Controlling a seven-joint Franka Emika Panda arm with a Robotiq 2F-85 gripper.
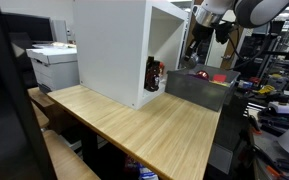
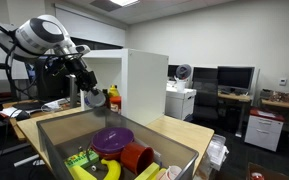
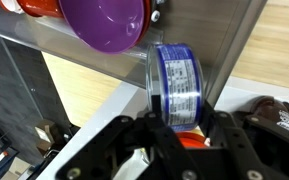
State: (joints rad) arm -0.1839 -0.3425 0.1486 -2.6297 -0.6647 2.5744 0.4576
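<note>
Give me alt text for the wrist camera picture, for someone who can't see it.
The gripper grips a blue-labelled can close to the wall of a clear bin. A purple bowl lies in the bin, which stands on a wooden table.

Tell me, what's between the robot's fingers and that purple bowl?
A blue-labelled can, gripped by the fingers, reaches toward the purple bowl; the wrist view shows it.

No legible txt; can (image 3: 180, 85) label blurred.
</note>
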